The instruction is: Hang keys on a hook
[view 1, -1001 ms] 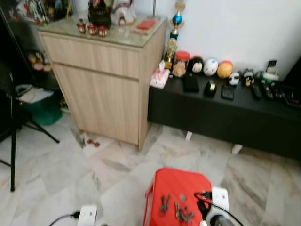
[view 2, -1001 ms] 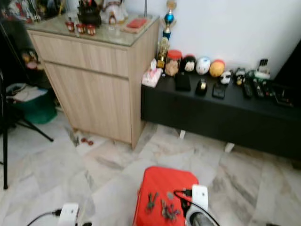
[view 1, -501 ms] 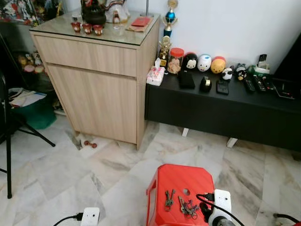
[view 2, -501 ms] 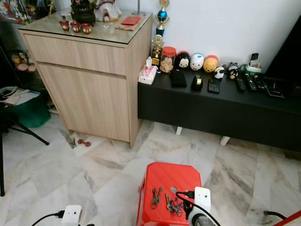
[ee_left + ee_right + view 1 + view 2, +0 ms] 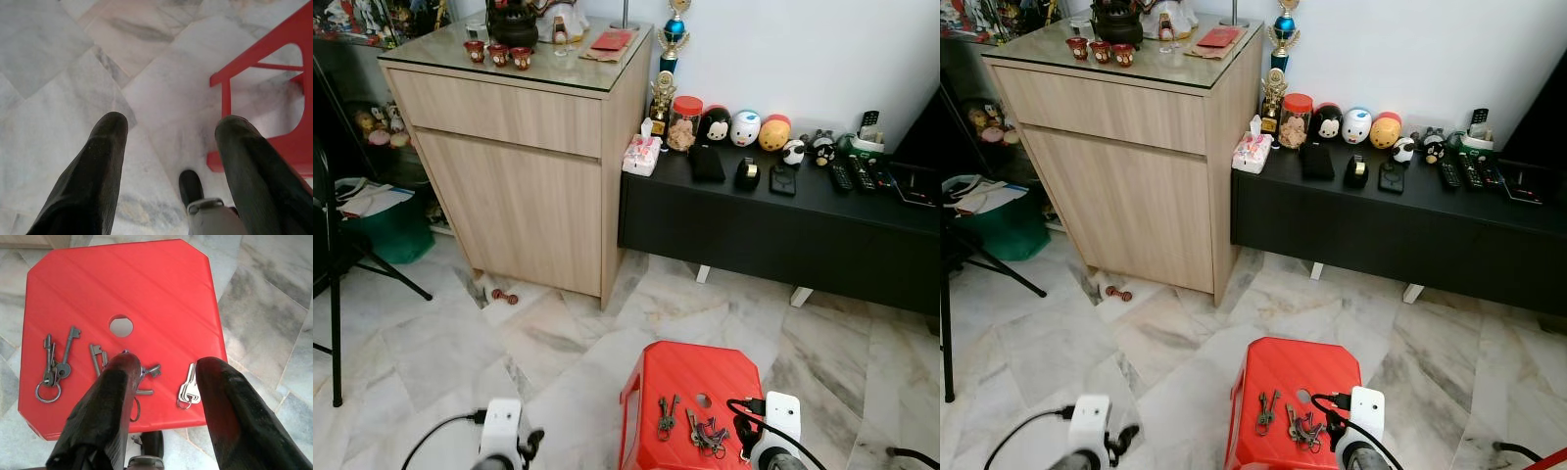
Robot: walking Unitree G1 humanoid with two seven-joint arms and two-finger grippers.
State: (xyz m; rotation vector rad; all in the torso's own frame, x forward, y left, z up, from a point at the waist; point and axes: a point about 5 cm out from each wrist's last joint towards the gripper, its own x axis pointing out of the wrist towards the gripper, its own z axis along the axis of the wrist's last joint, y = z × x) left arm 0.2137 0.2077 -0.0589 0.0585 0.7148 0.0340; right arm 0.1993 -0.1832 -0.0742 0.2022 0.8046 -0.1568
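Three bunches: keys [image 5: 55, 365] on the red stool [image 5: 161, 289], apart from each other.
Left gripper [image 5: 171, 142]: fingers spread, empty, over marble floor [image 5: 44, 44] beside the stool.
Right gripper [image 5: 164, 382]: fingers spread above the middle bunch [image 5: 142, 374] and small silver keys [image 5: 188, 391].
Risk: closing between bunches could grab two or push one off the near edge.
Views: the right wrist view separates the bunches; the head views show cabinet [image 5: 524, 157] and black bench [image 5: 773, 220], no hook visible.
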